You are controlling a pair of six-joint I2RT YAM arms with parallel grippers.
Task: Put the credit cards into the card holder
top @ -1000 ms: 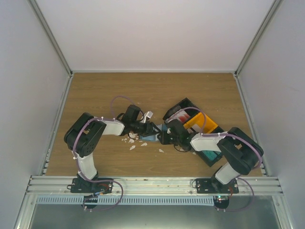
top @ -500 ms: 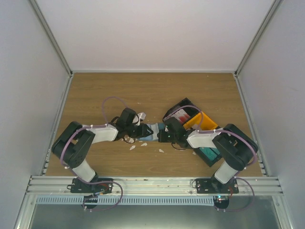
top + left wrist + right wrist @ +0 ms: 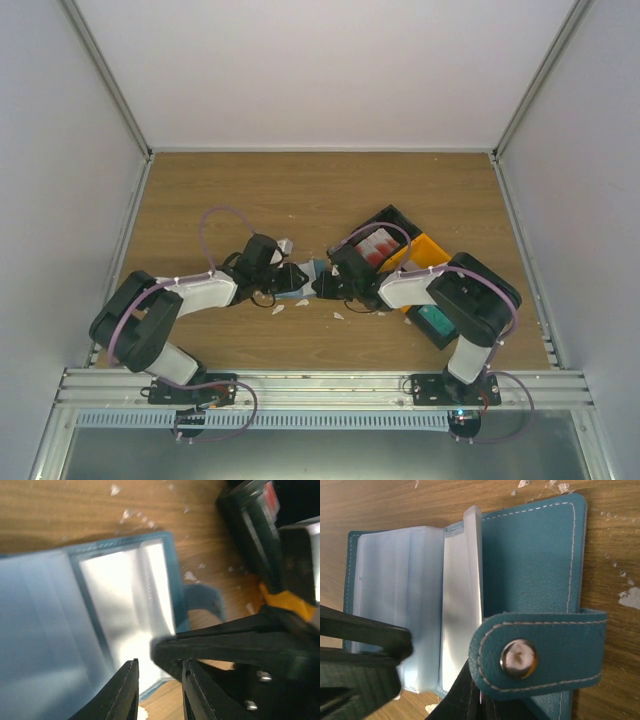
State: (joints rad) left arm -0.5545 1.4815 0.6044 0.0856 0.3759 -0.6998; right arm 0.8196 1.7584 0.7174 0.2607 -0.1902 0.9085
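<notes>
Hiding R claw [image 3: 472, 706] tips: card holder [image 3: 530, 555] strap [image 3: 540, 652] (L claw [image 3: 156, 690] blurred).

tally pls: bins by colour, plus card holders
black bin: 2
orange bin: 1
teal bin: 0
card holder: 3
total: 6
</notes>
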